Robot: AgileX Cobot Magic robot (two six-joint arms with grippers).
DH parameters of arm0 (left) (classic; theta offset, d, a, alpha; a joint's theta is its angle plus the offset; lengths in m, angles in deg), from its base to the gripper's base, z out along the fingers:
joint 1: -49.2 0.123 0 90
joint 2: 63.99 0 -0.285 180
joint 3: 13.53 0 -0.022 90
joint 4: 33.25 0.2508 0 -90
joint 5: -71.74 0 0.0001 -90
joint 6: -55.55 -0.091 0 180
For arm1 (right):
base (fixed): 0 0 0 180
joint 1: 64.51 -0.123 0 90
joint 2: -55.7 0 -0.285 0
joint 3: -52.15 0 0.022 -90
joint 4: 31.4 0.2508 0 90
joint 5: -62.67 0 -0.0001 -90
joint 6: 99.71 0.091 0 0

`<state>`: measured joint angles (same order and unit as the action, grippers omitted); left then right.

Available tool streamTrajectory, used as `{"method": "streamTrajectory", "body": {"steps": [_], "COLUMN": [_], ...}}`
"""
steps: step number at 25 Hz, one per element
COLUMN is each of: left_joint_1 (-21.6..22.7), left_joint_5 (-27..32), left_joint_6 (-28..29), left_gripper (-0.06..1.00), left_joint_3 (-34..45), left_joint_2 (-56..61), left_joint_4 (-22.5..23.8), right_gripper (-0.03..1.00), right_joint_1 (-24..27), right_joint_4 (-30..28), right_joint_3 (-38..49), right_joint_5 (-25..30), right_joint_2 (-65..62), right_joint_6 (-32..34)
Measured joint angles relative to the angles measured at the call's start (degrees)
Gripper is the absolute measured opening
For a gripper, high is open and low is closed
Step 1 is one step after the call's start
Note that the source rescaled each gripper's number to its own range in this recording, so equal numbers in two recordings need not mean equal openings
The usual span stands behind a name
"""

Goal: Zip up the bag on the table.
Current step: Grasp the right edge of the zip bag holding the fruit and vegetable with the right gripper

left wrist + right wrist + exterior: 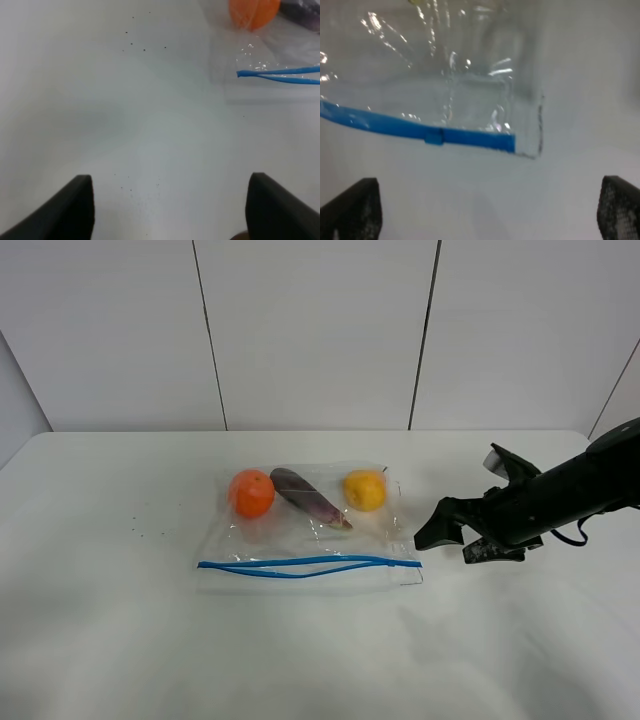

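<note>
white panelled wall [300, 330] behind white table [100, 640] | bag [300, 530] mid-table, blue zip strip [310, 565] parted in overhead view | right tool [455, 540] spread wide just beside bag's corner | left tool [172, 210] only in wrist view, spread, above table near dark specks [132, 44]

- Only getting two black fingertips [65, 212] of the left gripper [170, 212] in its wrist view, cropped by the frame edge.
- Same with the right gripper [490, 212]: just two dark fuzzy corners poking in.
- Seeing only part of the round orange fruit [254, 12] in the left wrist view, plus a sliver of the dark purple eggplant [302, 11].
- Can't follow the blue zip strip [280, 74] of the clear plastic zip bag [250, 52] there, cut at the edge.
- Way too small to identify: tiny dark specks [150, 532] on the white matte table [100, 640].
- Losing the black right arm [590, 480] past the high view's edge.
</note>
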<state>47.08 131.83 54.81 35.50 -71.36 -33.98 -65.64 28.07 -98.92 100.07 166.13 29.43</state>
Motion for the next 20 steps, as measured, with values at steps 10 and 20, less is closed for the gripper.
{"method": "streamTrajectory", "body": {"steps": [10, 20], "left_joint_1": [0.00, 0.00], "left_joint_5": [0.00, 0.00], "left_joint_6": [0.00, 0.00], "left_gripper": [0.81, 0.81], "left_joint_3": [0.00, 0.00], "left_joint_2": [0.00, 0.00], "left_joint_4": [0.00, 0.00], "right_gripper": [0.98, 0.98], "right_joint_1": [0.00, 0.69], "right_joint_4": [5.29, 5.09], "right_joint_3": [-9.29, -14.42], "right_joint_5": [7.78, 14.20], "right_joint_2": [9.60, 17.46], "right_joint_6": [-7.14, -8.45]}}
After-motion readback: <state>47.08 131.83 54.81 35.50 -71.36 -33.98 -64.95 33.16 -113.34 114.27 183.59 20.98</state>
